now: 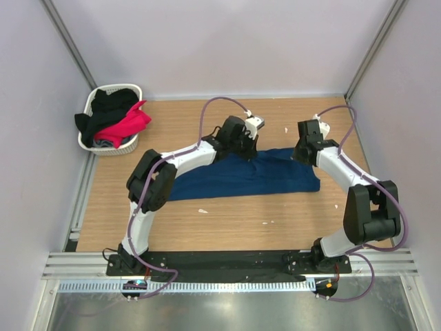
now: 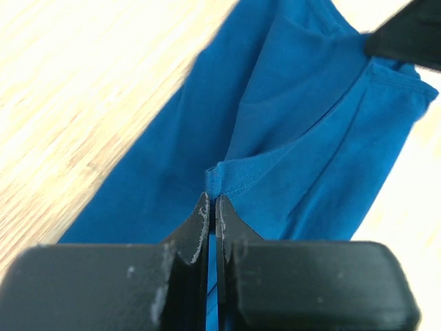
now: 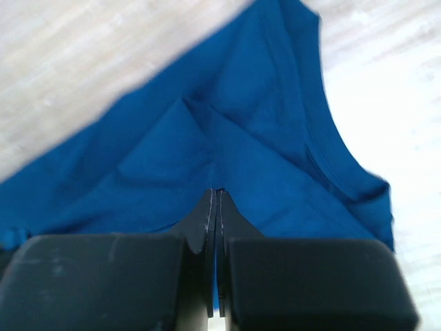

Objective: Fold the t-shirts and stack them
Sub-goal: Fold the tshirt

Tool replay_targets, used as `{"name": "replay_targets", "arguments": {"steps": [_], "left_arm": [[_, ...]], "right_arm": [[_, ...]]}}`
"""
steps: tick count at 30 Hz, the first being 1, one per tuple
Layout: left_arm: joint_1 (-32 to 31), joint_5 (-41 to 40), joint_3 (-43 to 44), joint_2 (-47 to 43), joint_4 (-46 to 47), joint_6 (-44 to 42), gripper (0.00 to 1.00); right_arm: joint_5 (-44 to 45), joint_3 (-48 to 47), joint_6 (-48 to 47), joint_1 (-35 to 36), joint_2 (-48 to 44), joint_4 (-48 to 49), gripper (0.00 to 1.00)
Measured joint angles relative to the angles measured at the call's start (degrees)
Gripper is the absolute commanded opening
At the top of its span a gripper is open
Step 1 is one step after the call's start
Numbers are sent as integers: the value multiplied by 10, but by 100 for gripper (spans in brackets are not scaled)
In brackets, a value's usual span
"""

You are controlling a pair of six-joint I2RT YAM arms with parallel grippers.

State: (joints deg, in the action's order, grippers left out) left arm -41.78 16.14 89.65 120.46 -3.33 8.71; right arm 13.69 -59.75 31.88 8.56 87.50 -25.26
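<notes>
the wooden table point(image 1: 227, 227) carries the navy t-shirt point(image 1: 234, 181), lying as a long flattened band across the middle, within reach of both arms; it looks partly folded, though how many layers can't be read. in the far left corner the white basket point(image 1: 110, 149) holds the pink t-shirt point(image 1: 127, 124) and the black t-shirt point(image 1: 110, 102), not yet folded. your left gripper point(image 2: 212, 200) sits at the band's far edge near its middle, fingers pressed together on a hemmed edge of the fabric. your right gripper point(image 3: 215, 196) is at the far right end, fingers likewise closed on a pinch of cloth that tents up to them. this looks like the start of carrying that far edge over. lift both pinches together and level, only high enough to free the layer, so the span between them is taut rather than sagging. bring it over squarely, lay edge on edge, and release only once it rests flat. the left pinch looks shallow, so go slowly.
</notes>
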Motion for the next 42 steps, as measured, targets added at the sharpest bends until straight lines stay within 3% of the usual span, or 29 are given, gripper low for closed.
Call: {"name": "replay_targets", "arguments": {"steps": [6, 14, 18, 19, 21, 22, 25, 28, 36, 42], "left_arm": [[0, 19, -7, 0, 1, -5, 0], [-5, 41, -48, 1, 1, -43, 2], [-5, 54, -73, 0, 1, -62, 49], [-4, 57, -80, -1, -1, -66, 67], [-4, 59, -87, -4, -4, -70, 75], [-3, 59, -90, -7, -7, -69, 75], [-2, 55, -93, -30, -14, -65, 76], [-2, 35, -93, -67, -15, -42, 77], [2, -25, -80, -124, -14, 96, 70], [2, -56, -133, -144, -21, 165, 66]], "right_arm": [[4, 65, 5, 0, -33, 1, 1], [1, 106, 14, 0, -6, 20, 1], [-1, 106, 12, 0, 9, 24, 1], [-2, 106, 11, 0, 11, 23, 1], [-9, 105, 8, 0, 12, 19, 4], [-14, 101, 4, -1, 12, 12, 12], [-34, 79, -6, -1, 12, -10, 20], [-56, 48, -15, -1, 2, -25, 35], [-112, -2, -18, -1, -50, -23, 38], [-166, 8, -6, 6, 5, 21, 43]]}}
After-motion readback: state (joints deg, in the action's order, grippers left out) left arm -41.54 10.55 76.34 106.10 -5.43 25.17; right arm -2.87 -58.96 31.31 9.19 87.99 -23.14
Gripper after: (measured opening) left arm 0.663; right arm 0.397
